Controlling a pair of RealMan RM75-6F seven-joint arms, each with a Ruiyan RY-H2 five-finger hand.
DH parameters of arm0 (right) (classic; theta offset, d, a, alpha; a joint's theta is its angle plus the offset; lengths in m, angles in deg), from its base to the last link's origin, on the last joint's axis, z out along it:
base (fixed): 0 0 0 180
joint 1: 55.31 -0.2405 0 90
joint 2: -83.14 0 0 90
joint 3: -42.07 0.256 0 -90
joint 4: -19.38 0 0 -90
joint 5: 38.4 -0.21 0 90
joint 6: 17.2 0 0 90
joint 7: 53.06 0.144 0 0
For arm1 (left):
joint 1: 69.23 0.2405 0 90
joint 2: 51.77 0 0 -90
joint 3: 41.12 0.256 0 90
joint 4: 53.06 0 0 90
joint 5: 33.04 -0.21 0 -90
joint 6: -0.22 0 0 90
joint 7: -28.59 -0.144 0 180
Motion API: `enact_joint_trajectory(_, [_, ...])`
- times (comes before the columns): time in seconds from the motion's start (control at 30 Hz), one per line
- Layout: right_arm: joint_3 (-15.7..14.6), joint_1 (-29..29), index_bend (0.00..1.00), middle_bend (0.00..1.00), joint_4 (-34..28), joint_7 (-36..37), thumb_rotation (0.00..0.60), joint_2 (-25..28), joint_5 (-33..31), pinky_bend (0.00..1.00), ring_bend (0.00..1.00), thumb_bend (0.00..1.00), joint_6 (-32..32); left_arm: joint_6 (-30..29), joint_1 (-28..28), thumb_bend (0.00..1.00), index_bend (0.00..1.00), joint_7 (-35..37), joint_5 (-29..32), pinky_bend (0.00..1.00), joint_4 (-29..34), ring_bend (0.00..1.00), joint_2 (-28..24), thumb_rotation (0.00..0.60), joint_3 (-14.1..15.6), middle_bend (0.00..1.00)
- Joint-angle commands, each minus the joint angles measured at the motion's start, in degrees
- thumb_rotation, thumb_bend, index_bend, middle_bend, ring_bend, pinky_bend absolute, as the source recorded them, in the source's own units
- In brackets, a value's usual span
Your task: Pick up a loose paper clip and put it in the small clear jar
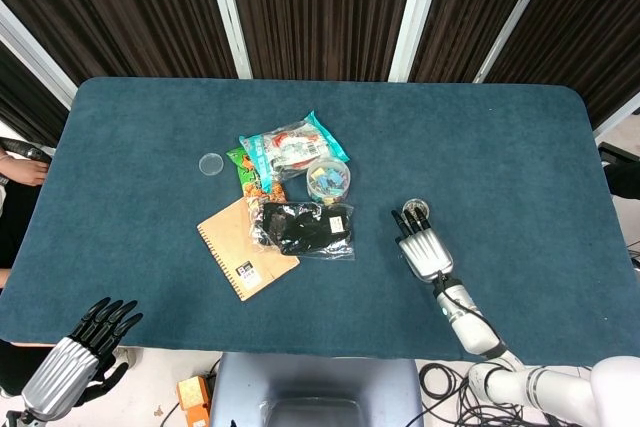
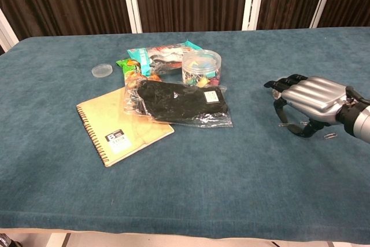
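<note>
My right hand [image 1: 422, 249] [image 2: 310, 101] hovers palm down just above the table at the right, fingers curved downward and thumb tucked below, with nothing visibly pinched. The small clear jar [image 1: 416, 212] stands just beyond its fingertips in the head view; the hand hides it in the chest view. One loose paper clip [image 2: 330, 136] lies on the cloth beside the thumb. Another paper clip [image 2: 283, 124] lies under the fingertips. My left hand [image 1: 88, 342] hangs off the table's near left corner, fingers spread and holding nothing.
A clear round tub of coloured clips [image 2: 201, 67], snack packets [image 2: 157, 57], a bagged black item [image 2: 176, 101] and a spiral notebook [image 2: 118, 126] cluster mid-table. A small clear lid [image 2: 102, 70] lies to their left. The blue cloth table [image 2: 231, 183] ends close behind my right wrist.
</note>
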Motion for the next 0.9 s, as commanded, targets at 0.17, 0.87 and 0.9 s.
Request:
enact_joint_trajectory(0.17, [-0.16, 0.22, 0.58, 0.0, 0.25, 0.57, 0.6, -0.11, 0.36, 0.0, 0.0, 0.31, 0.24, 0.36, -0.23, 0.38, 0.0, 1.03, 0.05, 0.0, 0.07, 0.0, -0.15, 0.6, 0.11, 0.0])
enact_joint_trajectory(0.87, [-0.21, 0.27, 0.65, 0.0, 0.98, 1.54, 0.6, -0.6, 1.64, 0.0, 0.0, 0.36, 0.38, 0.33, -0.18, 0.37, 0.0, 1.59, -0.15, 0.0, 0.12, 0.0, -0.6, 0.6, 0.29, 0.0])
enact_joint_trajectory(0.9, [-0.12, 0.27, 0.65, 0.0, 0.85, 1.76, 0.6, -0.5, 1.74, 0.0, 0.0, 0.36, 0.49, 0.34, -0.18, 0.37, 0.0, 1.58, -0.15, 0.0, 0.13, 0.0, -0.61, 0.6, 0.29, 0.0])
